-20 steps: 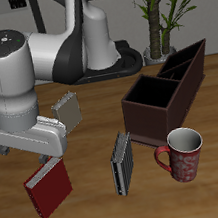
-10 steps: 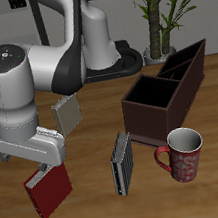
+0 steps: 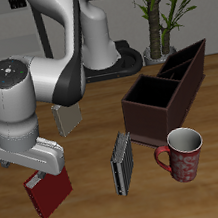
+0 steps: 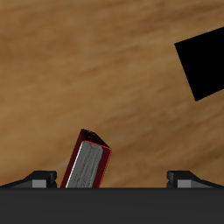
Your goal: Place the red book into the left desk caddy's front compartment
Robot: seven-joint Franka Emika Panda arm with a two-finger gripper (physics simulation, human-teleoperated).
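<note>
The end effector (image 3: 42,165) has come lower than it was half a second ago and now sits directly over the red book (image 3: 48,192), with the arm's bulky wrist covering the book's upper edge in the exterior view. A second ago the arm stood higher and more of the book's top showed beneath it; the visible part has shrunk step by step as the arm descended.

The red book itself has not shifted. It stands on the worktop (image 3: 110,217) near the front edge, well apart from the left desk caddy (image 3: 166,91), which stays at the other side of the worktop with its dark compartments open to the top.

In the wrist view the red book (image 4: 86,163) appears close, tilted, showing its white page edges between dark red covers. The two fingertips (image 4: 37,180) are spread wide, one to each side, and the book lies nearer one of them. They grip nothing.

The other things keep their places across the frames: a grey book (image 3: 122,161) standing between the red book and the caddy, a second grey book (image 3: 68,117) farther back, partly behind the arm, and a red mug (image 3: 183,155) just in front of the caddy.
</note>
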